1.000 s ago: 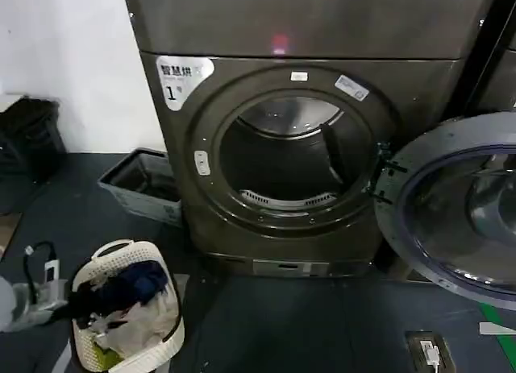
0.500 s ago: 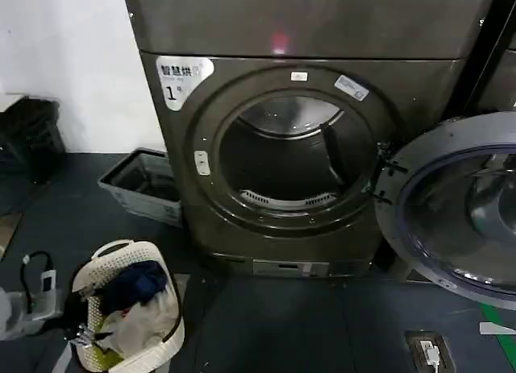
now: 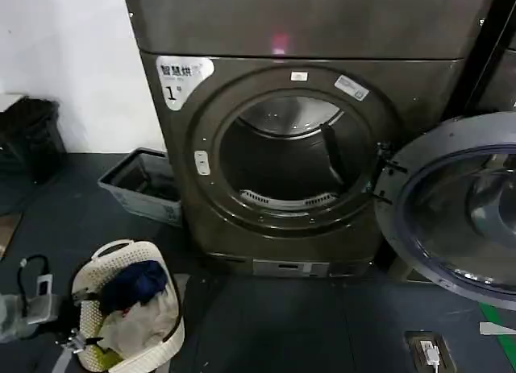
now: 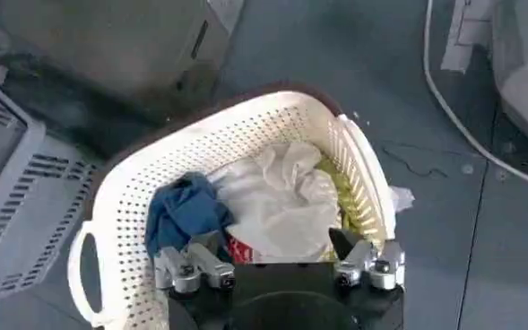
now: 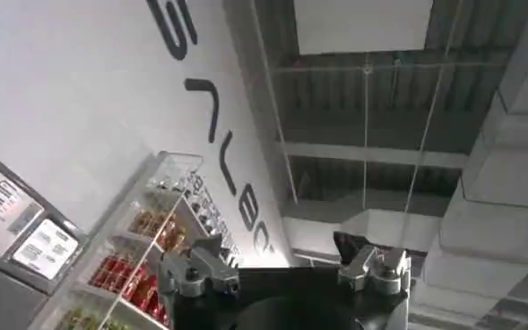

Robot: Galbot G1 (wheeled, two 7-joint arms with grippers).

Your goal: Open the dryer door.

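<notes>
At the right of the dryer [image 3: 306, 147], the dryer door [image 3: 451, 208] stands swung fully open on its side hinge, its pale grey inner rim and dark domed glass facing out into the room. Behind where it sat, the round drum mouth [image 3: 282, 159] gapes dark, with a metal baffle visible inside. A white sticker marked "1" [image 3: 179, 73] sits at the machine's upper left, and a small pink light [image 3: 280, 43] glows on the panel above.

Judging from this, the task looks complete. The door appears heavy and rigid, a thick ring of metal and glass that would swing stiffly on its hinge; the glass is smooth and likely slippery, so the rim edge farthest from the hinge is the sensible place to grip.

On the floor to the left sits a white perforated laundry basket [image 3: 129, 308] holding clothes, with a grey crate [image 3: 145, 184] beside the machine. The left gripper [image 4: 280, 262] hovers above that basket, fingers spread wide and empty. The right gripper [image 5: 286, 264] points up toward the ceiling, also spread wide and holding nothing.
</notes>
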